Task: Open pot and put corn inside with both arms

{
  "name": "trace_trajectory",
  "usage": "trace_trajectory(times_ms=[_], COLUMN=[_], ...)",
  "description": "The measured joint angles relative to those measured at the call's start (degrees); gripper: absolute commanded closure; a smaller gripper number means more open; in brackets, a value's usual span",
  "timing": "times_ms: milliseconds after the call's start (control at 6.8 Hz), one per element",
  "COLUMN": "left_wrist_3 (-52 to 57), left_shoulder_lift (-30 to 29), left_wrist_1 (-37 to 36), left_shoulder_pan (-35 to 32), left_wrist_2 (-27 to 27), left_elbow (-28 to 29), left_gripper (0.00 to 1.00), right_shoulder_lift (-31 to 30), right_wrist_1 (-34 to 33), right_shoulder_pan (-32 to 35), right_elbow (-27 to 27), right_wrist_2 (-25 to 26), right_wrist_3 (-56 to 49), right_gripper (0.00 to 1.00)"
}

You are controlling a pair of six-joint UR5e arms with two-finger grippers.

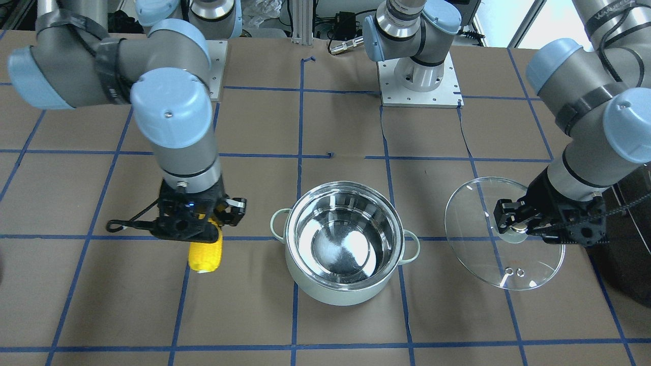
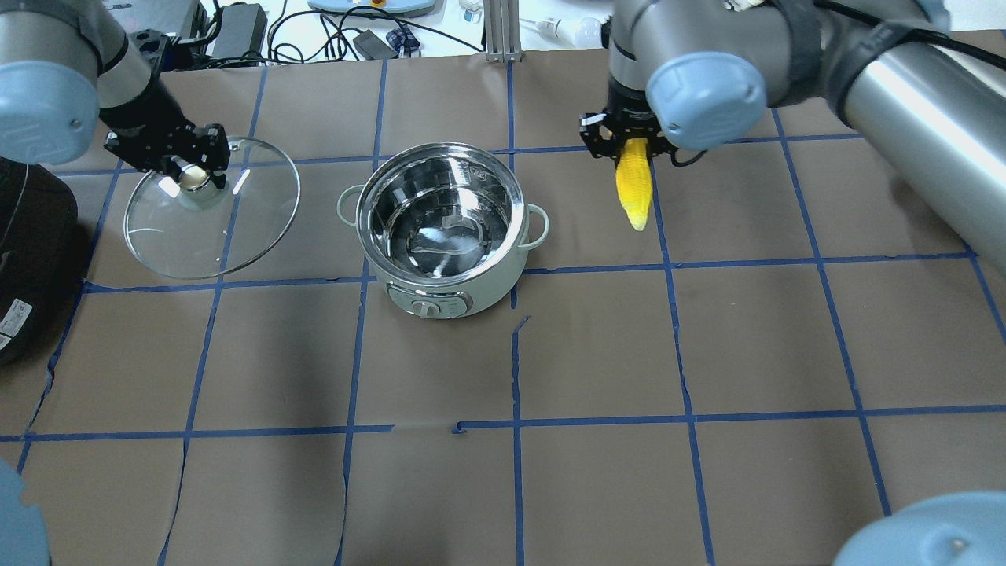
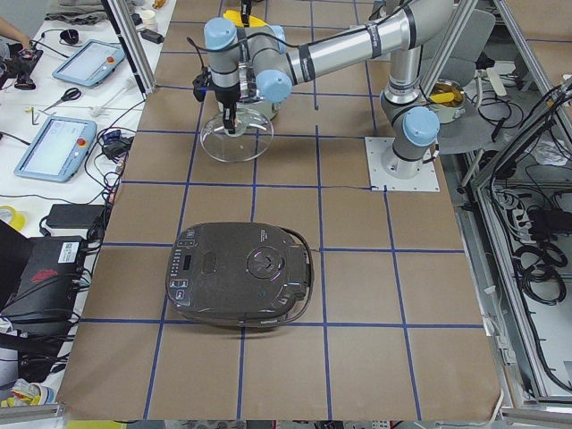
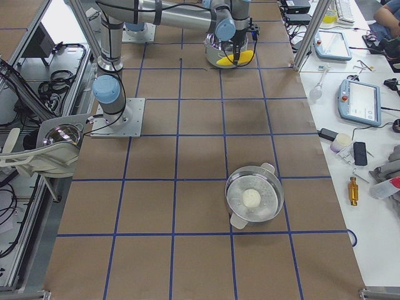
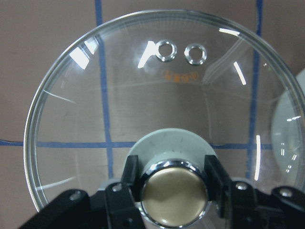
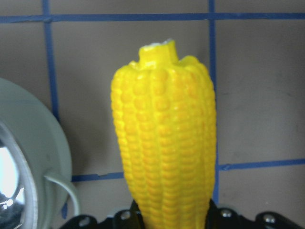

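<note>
Corn (image 2: 635, 187) hangs from your right gripper (image 2: 631, 145), closed on one end — its tip could clip the pot (image 2: 481, 284) rim and twist loose; left gripper (image 2: 192, 167) pinches the lid (image 2: 236, 228) knob.

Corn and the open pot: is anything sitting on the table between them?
No. In the overhead view, only bare table with blue tape lines lies between the corn and the pot.
</note>
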State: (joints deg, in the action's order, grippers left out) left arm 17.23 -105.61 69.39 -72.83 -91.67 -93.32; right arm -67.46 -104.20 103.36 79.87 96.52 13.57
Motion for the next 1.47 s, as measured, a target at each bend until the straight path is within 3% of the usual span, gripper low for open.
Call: trace_trajectory(times_ms=[147,441,588,735,882,1471], left_wrist_3=[3.3,7.8,9.3,9.9,10.0,9.5], left_shoulder_lift=[-0.4,-1.5,-2.1,-2.5,-2.9,-3.8], left_wrist_1=[-6.0,-15.0,-16.8,-17.3,-17.4,-17.6], left_shoulder_pan=[2.4,4.6,5.9,6.8,7.2,7.4], left_wrist_2=[0.2,2.4,3.4,4.2,4.7,4.3], left_elbow=[-4.7,-11.4,-13.0,-13.6,-13.8,-13.8], left_gripper=[0.77,0.77,0.77,0.77,0.78,0.78], right_shoulder_lift=[3.9,9.6,11.5,13.1,14.2,13.8], right_wrist_1=[2.0,2.4,1.7,0.4,-0.6,-2.6], right_shoulder_pan=[5.2,11.3,12.7,13.4,13.8,13.9], right_elbow=[-6.1,-12.6,-13.7,-14.0,-13.9,-12.7], right_wrist_2=[0.0,-3.2,-4.8,-5.9,-6.7,-9.6], right_wrist_3=[1.4,3.6,3.5,2.7,1.4,-0.4], right_gripper=[1.00,1.00,0.90,0.58,0.01,0.00])
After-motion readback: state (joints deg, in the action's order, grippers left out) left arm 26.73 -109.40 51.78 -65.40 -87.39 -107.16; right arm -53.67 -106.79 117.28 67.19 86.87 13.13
